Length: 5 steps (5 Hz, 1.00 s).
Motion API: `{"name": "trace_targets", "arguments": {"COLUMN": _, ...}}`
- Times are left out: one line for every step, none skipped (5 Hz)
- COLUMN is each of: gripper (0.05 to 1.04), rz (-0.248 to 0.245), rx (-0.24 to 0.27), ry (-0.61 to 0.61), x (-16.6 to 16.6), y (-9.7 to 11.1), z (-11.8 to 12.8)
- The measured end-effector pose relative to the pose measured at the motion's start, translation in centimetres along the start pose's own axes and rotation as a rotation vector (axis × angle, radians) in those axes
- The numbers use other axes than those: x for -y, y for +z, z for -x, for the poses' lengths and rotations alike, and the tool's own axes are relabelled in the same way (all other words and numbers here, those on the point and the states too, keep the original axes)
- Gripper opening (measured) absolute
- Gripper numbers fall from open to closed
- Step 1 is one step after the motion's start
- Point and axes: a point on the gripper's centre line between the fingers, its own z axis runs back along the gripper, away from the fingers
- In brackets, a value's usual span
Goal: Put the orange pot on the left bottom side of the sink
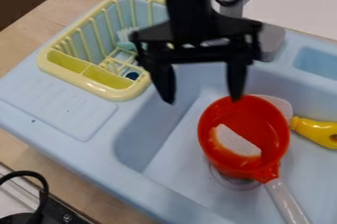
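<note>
Light-blue sink unit lies diagonally across the view on the wood-topped table. Black arm enters at the top edge, right of centre, and hangs nearly vertical; tool points down over the basin, its crosspiece roughly level across the view. Tool state: wide, two fingers well apart, nothing between them. Yellow dish rack sits on the sink's upper left corner, left of the tool.

Orange pot: in the basin, right of centre in the view, below and to the right of the tool. Mouth faces up. Long axis runs steeply from upper left to lower right; the grey handle points toward the bottom edge, slightly right, and leaves the frame there. Pale patch inside the bowl, nature unclear. Yellow item: just right of the pot, narrow end toward it. Drain ring: partly under the pot.
</note>
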Motion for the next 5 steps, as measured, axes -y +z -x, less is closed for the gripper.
{"name": "trace_targets", "arguments": {"gripper": 0.999, "rz": 0.015, "rx": 0.046, "ry": 0.096, "x": 2.2, "y": -0.9, "z": 1.6}}
{"name": "trace_targets", "arguments": {"gripper": 0.999, "rz": 0.043, "rx": 0.035, "ry": 0.229, "x": 3.9, "y": -1.8, "z": 3.5}}
{"name": "trace_targets", "arguments": {"gripper": 0.999, "rz": 0.013, "rx": 0.047, "ry": 0.277, "x": 4.9, "y": -2.9, "z": 5.3}}
{"name": "trace_targets", "arguments": {"gripper": 0.999, "rz": -0.020, "rx": 0.060, "ry": 0.312, "x": 5.3, "y": -3.6, "z": 6.1}}
{"name": "trace_targets", "arguments": {"gripper": 0.999, "rz": -0.009, "rx": 0.093, "ry": 0.311, "x": 5.8, "y": -5.3, "z": 6.3}}
